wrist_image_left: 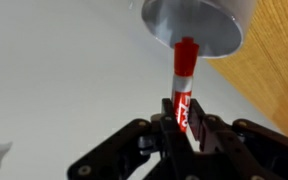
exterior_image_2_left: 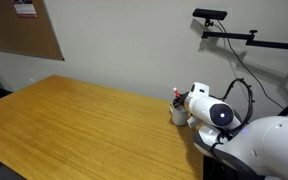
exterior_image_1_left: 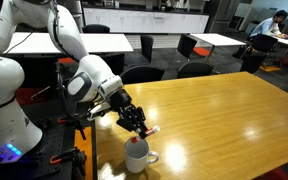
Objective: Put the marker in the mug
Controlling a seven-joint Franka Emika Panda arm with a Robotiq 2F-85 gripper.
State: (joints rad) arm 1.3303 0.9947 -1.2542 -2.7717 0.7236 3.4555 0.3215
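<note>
With the end effector (wrist_image_left: pixel 182 120) clamped on the marker (wrist_image_left: pixel 185 72) (tip toward the mug (wrist_image_left: pixel 212 20)), centre it over the opening before releasing.

Mug (exterior_image_1_left: pixel 136 155): plain white, round, one loop handle. Stands upright on wooden table (exterior_image_1_left: pixel 224 110) at corner by table edge, mouth open upward. In an exterior view (exterior_image_2_left: pixel 177 113) plainly visible.

Marker (exterior_image_1_left: pixel 145 130): thin red stick with whitish tip and a white-lettered label. Off table surface, in air above same table corner, tilted. Clamped at mid-length between fingers of gripper (wrist_image_left: pixel 182 122). In wrist view red end (wrist_image_left: pixel 185 55) points at mug mouth (wrist_image_left: pixel 199 25), overlapping rim. Marker is still held, not yet released into the mug.
</note>
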